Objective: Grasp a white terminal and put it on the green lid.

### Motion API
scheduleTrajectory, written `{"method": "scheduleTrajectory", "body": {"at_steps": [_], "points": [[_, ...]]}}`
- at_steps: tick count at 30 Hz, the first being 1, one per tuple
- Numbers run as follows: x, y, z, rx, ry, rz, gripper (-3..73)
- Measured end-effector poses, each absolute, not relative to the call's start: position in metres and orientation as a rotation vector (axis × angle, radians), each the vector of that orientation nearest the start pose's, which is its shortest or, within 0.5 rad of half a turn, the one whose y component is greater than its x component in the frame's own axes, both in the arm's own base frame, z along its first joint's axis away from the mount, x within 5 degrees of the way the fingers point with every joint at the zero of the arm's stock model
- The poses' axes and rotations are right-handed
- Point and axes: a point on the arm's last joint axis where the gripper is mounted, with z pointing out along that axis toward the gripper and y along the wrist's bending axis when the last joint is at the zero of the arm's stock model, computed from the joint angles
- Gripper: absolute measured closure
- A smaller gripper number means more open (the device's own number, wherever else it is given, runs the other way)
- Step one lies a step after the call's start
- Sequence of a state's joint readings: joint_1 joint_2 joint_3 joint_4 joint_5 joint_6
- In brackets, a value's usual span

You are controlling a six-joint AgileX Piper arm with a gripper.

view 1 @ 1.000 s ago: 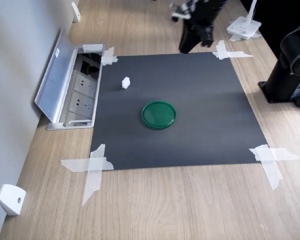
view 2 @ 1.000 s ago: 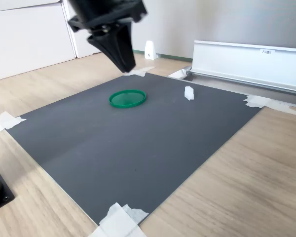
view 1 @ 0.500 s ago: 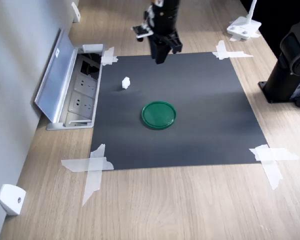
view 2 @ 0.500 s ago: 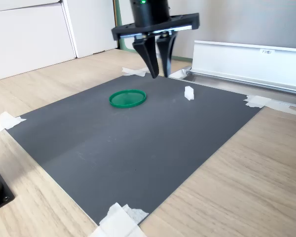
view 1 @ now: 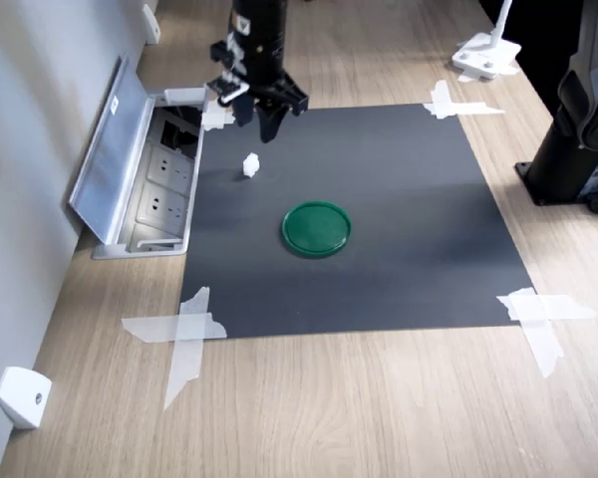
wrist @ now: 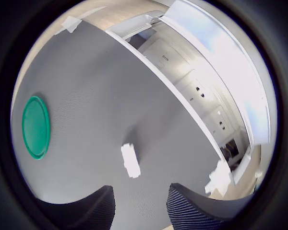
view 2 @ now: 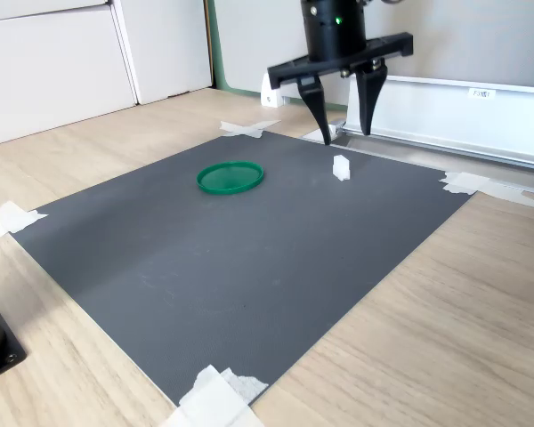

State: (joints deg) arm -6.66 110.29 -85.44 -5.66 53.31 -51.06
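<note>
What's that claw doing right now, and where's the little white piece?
Gripper open, above the mat. Tiny white plastic terminal block lies loose below it, ungrasped. Round dark-green plastic lid bare. Nothing in the way.

A light wooden worktop (view 1: 379, 418) is seen in both exterior views. A big dark grey mat (view 1: 379, 249) is laid flat on it and held down at its corners by strips of white tape (view 1: 184, 334). A small white wedge-shaped piece (view 1: 22, 396) is set near the wall.
</note>
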Motion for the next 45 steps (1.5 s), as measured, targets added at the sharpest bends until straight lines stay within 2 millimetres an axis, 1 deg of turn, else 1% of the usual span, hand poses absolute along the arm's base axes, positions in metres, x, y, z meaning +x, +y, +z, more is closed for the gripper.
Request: {"method": "scheduleTrajectory", "body": {"at_steps": [5,11,17,19,21,23,28,29,32,35,39,42,45], "points": [[0.406,-0.051,0.202,-1.362,2.619,-0.254,22.2],[0.41,-0.05,0.191,-1.523,2.548,-0.241,22.2],[0.413,-0.05,0.181,-1.581,2.522,-0.231,22.2],[0.413,-0.05,0.178,-1.587,2.522,-0.225,23.5],[0.413,-0.05,0.177,-1.594,2.52,-0.223,27.1],[0.413,-0.05,0.177,-1.595,2.518,-0.224,32.8],[0.415,-0.05,0.178,-1.581,2.506,-0.239,55.9],[0.415,-0.05,0.178,-1.569,2.512,-0.239,59.5],[0.415,-0.05,0.178,-1.476,2.563,-0.228,60.5],[0.412,-0.049,0.183,-1.259,2.673,-0.193,60.5],[0.403,-0.047,0.203,-0.998,2.774,-0.14,60.5],[0.392,-0.044,0.219,-0.916,2.787,-0.139,60.5],[0.375,-0.033,0.227,-0.914,2.794,-0.125,60.5]]}}
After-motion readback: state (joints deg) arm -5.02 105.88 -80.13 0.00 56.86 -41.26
